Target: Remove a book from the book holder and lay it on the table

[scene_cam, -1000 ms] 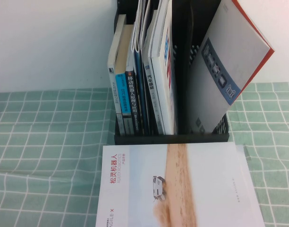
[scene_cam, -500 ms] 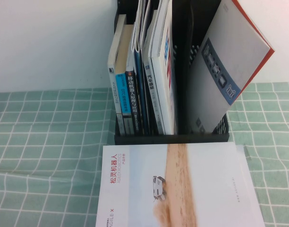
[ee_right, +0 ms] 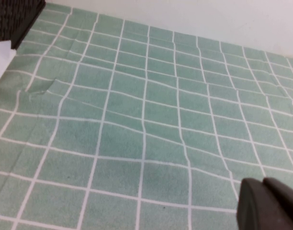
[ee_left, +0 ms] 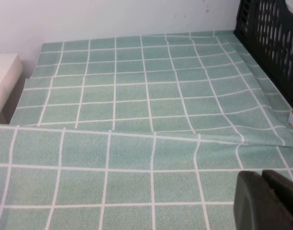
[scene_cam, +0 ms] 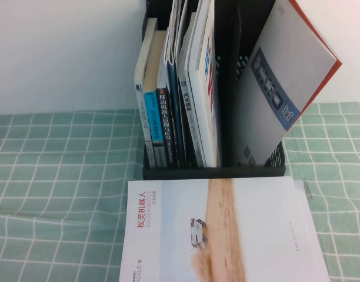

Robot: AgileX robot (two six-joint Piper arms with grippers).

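High view: white-grey slate-banded softcover book [scene_cam: 286, 76] leans in black perforated plastic holder [scene_cam: 268, 167]; clenched left tool [ee_left: 267, 200] and right tool [ee_right: 266, 203] hover empty over green-gridded bench [ee_left: 137, 96]; open first, pinch free top edge.

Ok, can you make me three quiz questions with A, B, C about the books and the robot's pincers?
1. Where is the book with the blue band?
A. flat on the table
B. leaning in the holder's right slot
C. under the cloth

2. What colour is the table's cloth?
A. green with white squares
B. plain red
C. black

3. How are the two pincers?
A. both shut
B. both wide open
C. one holding a book

Answers:
1 B: the book leans in the book holder.
2 A: the table shows green and a white grid.
3 A: the left pincer and right pincer hover shut over bare cloth, either side of the holder.
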